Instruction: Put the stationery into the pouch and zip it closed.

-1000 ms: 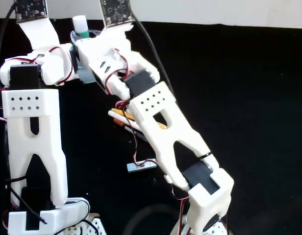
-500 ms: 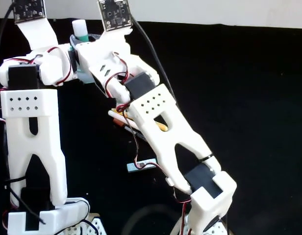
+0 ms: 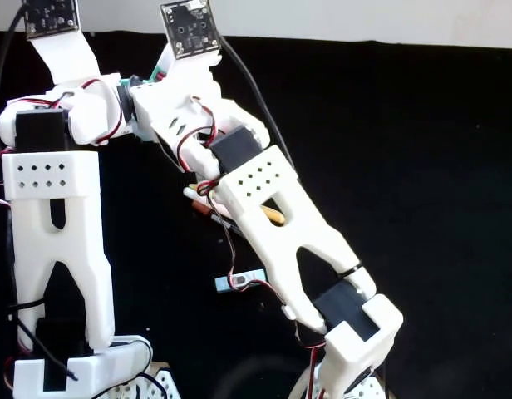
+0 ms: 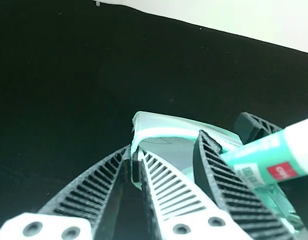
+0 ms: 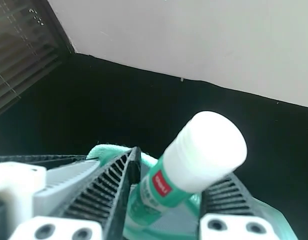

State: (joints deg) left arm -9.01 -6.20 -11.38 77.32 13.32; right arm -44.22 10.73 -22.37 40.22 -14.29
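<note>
Far left, your left gripper [image 4: 133, 159] pinched the pouch [image 4: 166, 129] open so your right gripper [image 5: 175, 176], clenching the glue stick [image 5: 208, 146], could insert it.

The glue stick [image 5: 206, 150] bears a red label [image 5: 160, 184] with white print too blurred to read.

Left arm [image 3: 52, 216] upright, wrist bent forward. Left gripper [image 4: 135, 159] pinched tight on pouch [image 4: 169, 131] lip. Right arm [image 3: 281, 233] stretched diagonally toward it. Right gripper [image 5: 181, 172] clamps glue stick [image 5: 206, 145], fingertips just beside the left's.
</note>
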